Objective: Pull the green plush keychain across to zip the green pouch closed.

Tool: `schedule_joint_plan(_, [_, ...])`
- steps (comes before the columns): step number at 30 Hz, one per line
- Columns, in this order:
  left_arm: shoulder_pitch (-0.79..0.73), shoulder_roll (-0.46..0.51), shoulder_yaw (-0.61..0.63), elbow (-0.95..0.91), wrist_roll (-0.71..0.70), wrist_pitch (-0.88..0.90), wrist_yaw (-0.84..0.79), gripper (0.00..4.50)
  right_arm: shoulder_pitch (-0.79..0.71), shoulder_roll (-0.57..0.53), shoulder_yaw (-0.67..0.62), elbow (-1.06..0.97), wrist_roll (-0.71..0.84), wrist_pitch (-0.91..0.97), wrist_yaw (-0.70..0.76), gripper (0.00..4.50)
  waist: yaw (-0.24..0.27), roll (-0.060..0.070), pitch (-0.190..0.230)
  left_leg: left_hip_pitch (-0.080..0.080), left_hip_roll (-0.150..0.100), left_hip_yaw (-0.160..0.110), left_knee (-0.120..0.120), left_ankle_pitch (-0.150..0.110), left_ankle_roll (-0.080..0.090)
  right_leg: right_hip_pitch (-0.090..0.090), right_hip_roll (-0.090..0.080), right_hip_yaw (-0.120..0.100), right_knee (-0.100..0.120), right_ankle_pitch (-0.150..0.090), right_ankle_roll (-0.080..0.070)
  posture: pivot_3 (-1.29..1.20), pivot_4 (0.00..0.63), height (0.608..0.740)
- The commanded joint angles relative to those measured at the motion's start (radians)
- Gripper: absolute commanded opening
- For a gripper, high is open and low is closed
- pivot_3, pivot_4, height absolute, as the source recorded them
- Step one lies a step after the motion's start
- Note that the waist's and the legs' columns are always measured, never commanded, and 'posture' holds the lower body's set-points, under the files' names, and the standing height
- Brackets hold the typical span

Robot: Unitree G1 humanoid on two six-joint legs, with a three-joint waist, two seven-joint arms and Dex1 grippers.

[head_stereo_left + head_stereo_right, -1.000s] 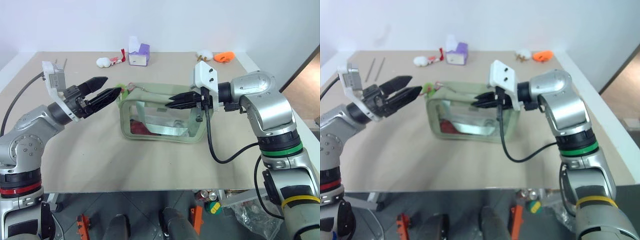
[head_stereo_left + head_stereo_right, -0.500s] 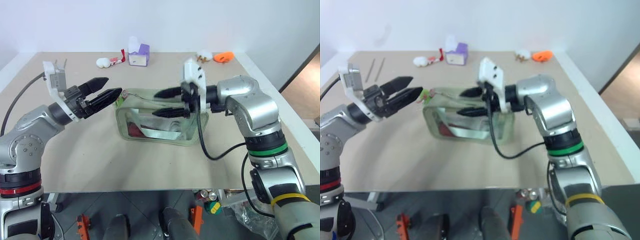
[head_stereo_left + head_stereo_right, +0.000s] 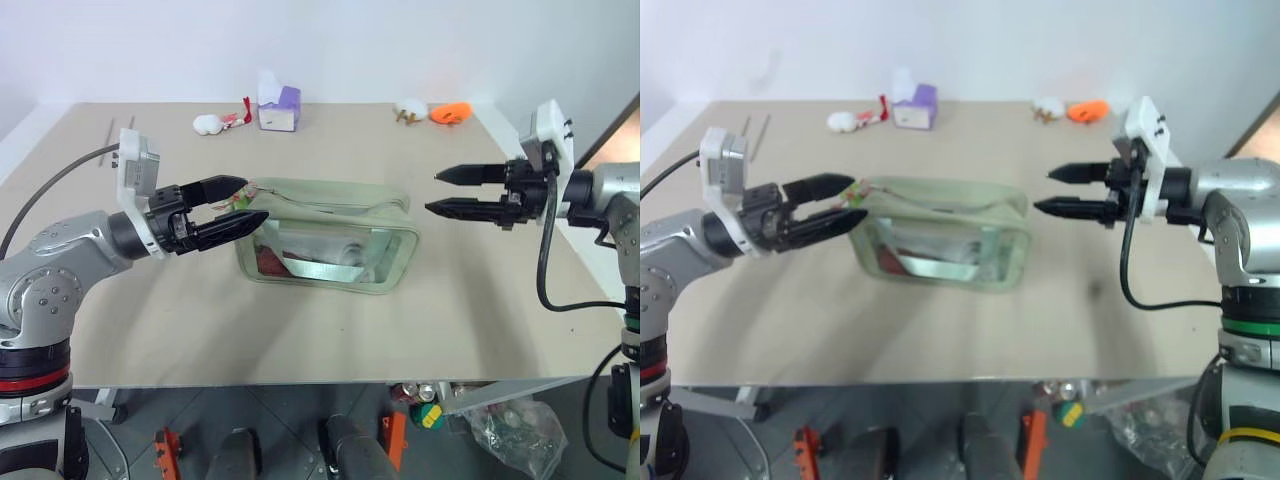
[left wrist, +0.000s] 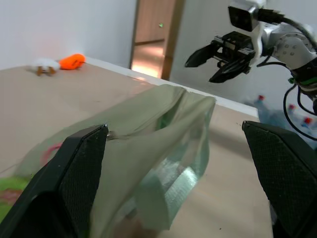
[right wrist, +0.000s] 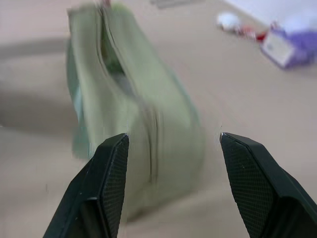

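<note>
1. Since the earlier frame the right gripper (image 3: 447, 191) has let go of the green pouch (image 3: 325, 235) and swung out to the robot's right, well clear of it. Its fingers, which were pinched on the pouch's top edge, are now parted and empty. The pouch has slid slightly and its top has slumped.
2. Nearest the camera, the left gripper (image 3: 238, 203) hangs over the worktop (image 3: 300, 330) at the pouch's left end. Its fingers are spread wide and hold nothing, and they point along the pouch towards its right end.
3. The pouch lies mid-worktop with its long axis running left to right, so the zipper along its top follows the same line. The zip looks still open near the left end, though I cannot tell how far it has run.
4. The green plush keychain (image 3: 852, 186) sits at the pouch's left end, just beside the left fingers (image 3: 830, 184) and partly hidden by them. By my judgement the left arm is by far the nearer one to grasp it. The pull must then travel rightwards along the zipper, towards the waiting right gripper.
5. Farther back, near the worktop's rear edge, stand a small purple-and-white box (image 3: 278, 108), a white plush toy (image 3: 208, 125) and an orange object (image 3: 449, 113), all well apart from the pouch.
</note>
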Motion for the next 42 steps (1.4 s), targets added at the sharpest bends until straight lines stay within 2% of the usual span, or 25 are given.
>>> schedule_joint_plan(1, [-0.026, 0.024, -0.002, -0.014, 0.005, -0.004, -0.023, 4.5, 0.02, -0.021, -0.06, -0.091, 0.048, 0.023, -0.025, 3.0, -0.002, 0.0, 0.0, 0.0, 0.0, 0.0, 0.0, 0.0, 0.0, 0.0, 0.0, 0.0, 0.0, 0.0, 0.0, 0.0, 0.15, 0.74])
schedule_joint_plan(11, [-0.036, 0.029, 0.017, 0.026, -0.008, 0.005, -0.041, 4.5, 0.092, 0.02, 0.015, -0.165, 0.059, 0.044, -0.065, 3.0, -0.001, 0.0, 0.0, 0.0, -0.001, 0.0, 0.001, 0.0, 0.0, 0.001, 0.0, 0.001, 0.0, 0.001, 0.001, 0.0, 0.15, 0.74])
schedule_joint_plan(22, [-0.025, 0.026, 0.062, 0.048, -0.05, 0.026, -0.023, 4.5, 0.069, 0.048, 0.095, -0.122, 0.006, 0.001, -0.089, 3.0, 0.0, 0.0, 0.0, -0.001, -0.001, -0.001, 0.001, 0.0, 0.0, 0.001, 0.0, 0.0, 0.0, 0.0, 0.001, 0.0, 0.15, 0.74])
schedule_joint_plan(26, [-0.021, 0.03, 0.081, 0.054, -0.058, 0.031, -0.018, 4.5, 0.057, 0.06, 0.095, -0.101, -0.001, -0.019, -0.09, 1.87, 0.0, 0.0, 0.0, -0.001, -0.001, -0.001, 0.001, 0.0, 0.0, 0.001, 0.0, 0.0, 0.0, 0.0, 0.001, 0.0, 0.15, 0.74])
schedule_joint_plan(31, [-0.009, 0.03, 0.097, 0.048, -0.055, 0.034, -0.006, 4.5, 0.043, 0.068, 0.1, -0.088, -0.002, -0.021, -0.091, 0.16, 0.001, 0.0, 0.0, -0.001, 0.0, -0.001, 0.001, 0.0, 0.0, 0.001, 0.0, 0.0, 0.0, 0.0, 0.0, 0.0, 0.15, 0.74])
schedule_joint_plan(32, [-0.007, 0.03, 0.101, 0.05, -0.053, 0.031, 0.0, 4.5, 0.042, 0.069, 0.103, -0.088, -0.003, -0.021, -0.09, 0.04, 0.001, 0.0, 0.0, -0.001, 0.0, -0.001, 0.001, 0.0, 0.0, 0.001, 0.0, 0.0, 0.0, 0.0, 0.0, 0.0, 0.15, 0.74])
schedule_joint_plan(38, [-0.006, 0.015, 0.16, 0.179, 0.004, -0.016, 0.093, 4.5, 0.033, 0.08, 0.123, -0.088, -0.017, -0.011, -0.109, 0.04, 0.0, 0.0, 0.0, 0.0, 0.0, -0.001, 0.001, 0.0, 0.0, 0.001, 0.0, 0.0, 0.0, 0.0, 0.0, 0.0, 0.15, 0.74])
schedule_joint_plan(42, [0.024, 0.027, 0.131, 0.24, 0.102, -0.042, 0.133, 4.5, 0.042, 0.084, 0.135, -0.103, -0.021, -0.004, -0.106, 0.04, 0.0, 0.0, 0.0, 0.0, 0.0, -0.001, 0.001, 0.0, 0.0, 0.001, 0.001, 0.0, 0.0, 0.001, 0.0, 0.0, 0.15, 0.74])
